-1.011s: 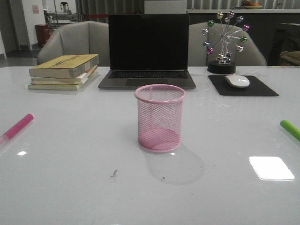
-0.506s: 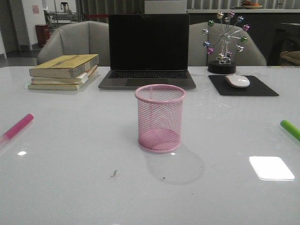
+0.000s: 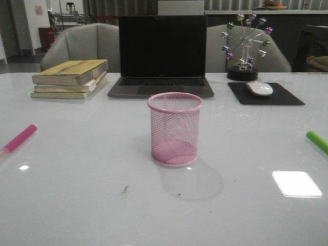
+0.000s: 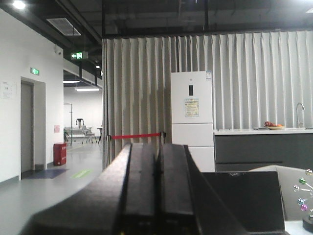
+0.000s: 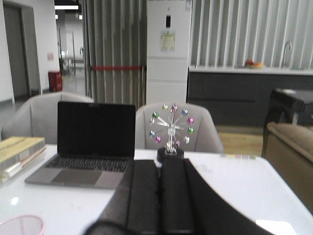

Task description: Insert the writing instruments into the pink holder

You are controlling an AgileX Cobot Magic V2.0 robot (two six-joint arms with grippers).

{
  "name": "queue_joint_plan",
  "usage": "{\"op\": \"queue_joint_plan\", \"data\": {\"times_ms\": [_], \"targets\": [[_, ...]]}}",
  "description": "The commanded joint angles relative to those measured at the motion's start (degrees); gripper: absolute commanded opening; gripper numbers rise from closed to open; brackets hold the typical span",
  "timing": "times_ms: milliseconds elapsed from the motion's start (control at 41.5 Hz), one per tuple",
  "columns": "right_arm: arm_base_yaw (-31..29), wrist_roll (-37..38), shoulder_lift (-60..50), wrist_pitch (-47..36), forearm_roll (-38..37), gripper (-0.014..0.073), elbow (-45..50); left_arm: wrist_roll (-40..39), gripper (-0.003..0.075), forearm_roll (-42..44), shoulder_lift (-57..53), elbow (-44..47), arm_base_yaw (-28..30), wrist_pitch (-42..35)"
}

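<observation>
Left hand [image 4: 157, 188] closed, raised; pink holder [image 3: 175, 129] probably well below.

No text is legible; the green exit sign [image 4: 78, 55] and fridge label [image 4: 191, 107] stay unreadable.

The table [image 3: 77, 195] is viewed forward from the front; both wrist views are aimed level toward 12 o'clock, the laptop [image 3: 161, 51] [image 5: 95, 132] being shared.

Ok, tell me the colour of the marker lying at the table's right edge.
Bright lime green: the marker shows best in the front view, partly cut off by the frame.
</observation>
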Motion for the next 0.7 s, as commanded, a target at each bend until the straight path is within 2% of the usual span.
{"op": "queue_joint_plan", "data": {"times_ms": [0, 120, 385, 674], "targets": [[-0.3, -0.5, 6.1, 3.5, -0.1, 0.0057, -7.1, -0.1, 0.0091, -0.4, 6.2, -6.5, -0.3, 3.9], [-0.3, -0.5, 12.1, 9.2, -0.1, 0.0057, -9.9, -0.1, 0.0091, -0.4, 11.5, -9.5, -0.3, 11.0], [-0.3, -0.5, 22.0, 15.3, -0.1, 0.0057, -7.3, -0.1, 0.0091, -0.4, 19.7, -9.5, -0.3, 26.6], [-0.3, -0.5, 30.1, 16.6, -0.1, 0.0057, -4.0, -0.1, 0.0091, 0.0, 27.0, -9.4, -0.3, 28.0]]}}
